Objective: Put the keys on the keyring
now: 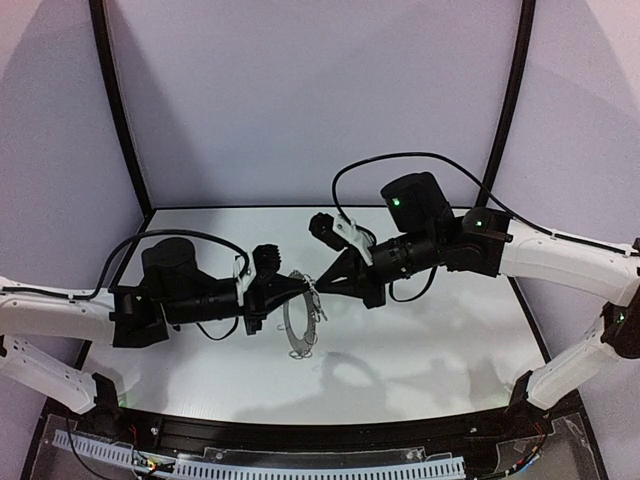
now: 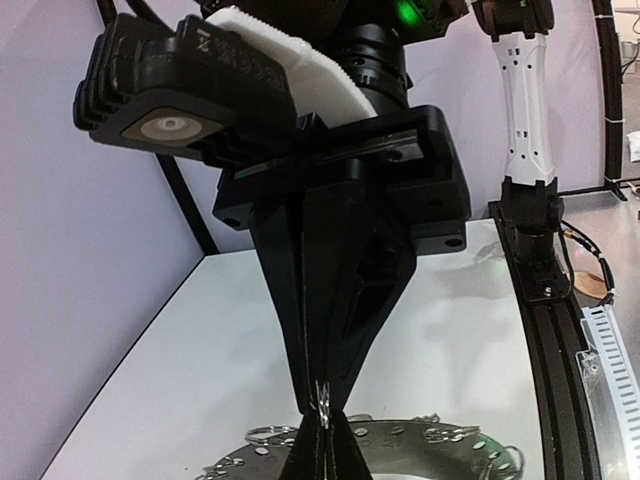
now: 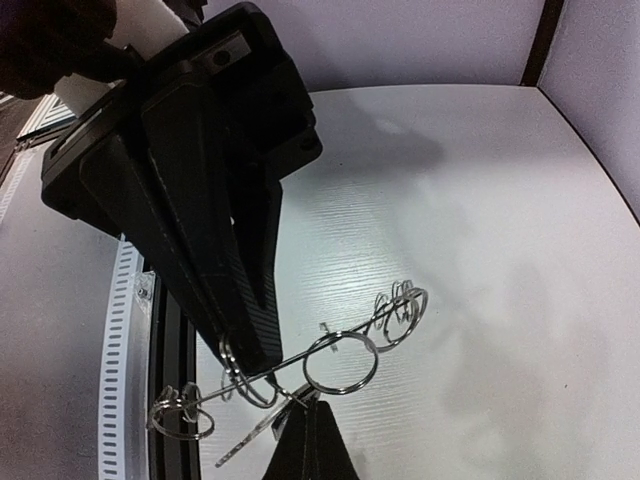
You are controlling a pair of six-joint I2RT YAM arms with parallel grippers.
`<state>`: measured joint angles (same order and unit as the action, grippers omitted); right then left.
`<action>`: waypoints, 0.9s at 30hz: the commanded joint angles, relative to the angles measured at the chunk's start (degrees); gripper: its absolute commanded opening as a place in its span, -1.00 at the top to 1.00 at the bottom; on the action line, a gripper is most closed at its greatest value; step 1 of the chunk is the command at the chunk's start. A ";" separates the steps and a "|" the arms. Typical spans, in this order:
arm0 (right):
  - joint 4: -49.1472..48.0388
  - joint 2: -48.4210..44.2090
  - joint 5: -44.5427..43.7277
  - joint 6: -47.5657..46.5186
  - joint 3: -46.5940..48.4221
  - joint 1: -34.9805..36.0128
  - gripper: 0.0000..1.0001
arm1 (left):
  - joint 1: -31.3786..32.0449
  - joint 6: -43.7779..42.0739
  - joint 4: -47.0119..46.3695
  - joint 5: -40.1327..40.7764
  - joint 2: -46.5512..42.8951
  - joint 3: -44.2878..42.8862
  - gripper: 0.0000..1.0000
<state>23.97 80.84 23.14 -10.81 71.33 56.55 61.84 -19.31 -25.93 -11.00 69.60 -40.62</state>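
Observation:
The keyring [image 1: 296, 328] hangs on edge above the table, held at its top rim by my left gripper [image 1: 291, 289], which is shut on it. In the left wrist view the ring [image 2: 440, 452] lies below my shut fingertips [image 2: 322, 428], which meet a small wire loop [image 2: 325, 400]. My right gripper [image 1: 319, 285] is shut and its tips touch the left gripper's tips. In the right wrist view the ring [image 3: 300, 352] shows edge-on with wire loops. My right gripper [image 3: 310, 405] is pinching a thin flat metal key [image 3: 250, 440] with a round loop [image 3: 341, 362] against the ring.
The white table [image 1: 430, 340] ends at black corner posts [image 1: 120, 110] and purple walls. A black rail with a cable duct [image 1: 300, 462] runs along the near edge. The left gripper's body [image 3: 190, 190] fills the upper left of the right wrist view.

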 commanded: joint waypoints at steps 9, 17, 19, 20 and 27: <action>1.16 -0.51 -3.11 0.20 1.94 -1.05 1.00 | 0.12 -1.70 -9.10 -5.66 -2.75 2.52 0.98; 7.63 -0.96 -6.97 -3.28 6.85 -0.94 1.00 | 0.15 -0.77 -2.35 -3.32 -2.10 1.85 0.98; 8.69 -0.76 -7.76 -4.04 8.12 -0.88 1.00 | 0.17 -1.26 -5.56 -2.48 -1.98 3.12 0.98; 9.26 -0.55 -7.89 -4.49 8.69 -0.84 1.00 | 0.15 -1.34 -6.46 -2.35 -1.90 3.67 0.98; 12.72 1.04 -10.47 -6.79 12.73 0.53 1.00 | 0.19 -2.30 -8.02 -1.31 -0.73 4.44 0.98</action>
<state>34.81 81.15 19.47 -15.59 80.65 57.24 61.56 -20.87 -32.34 -11.16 69.25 -38.20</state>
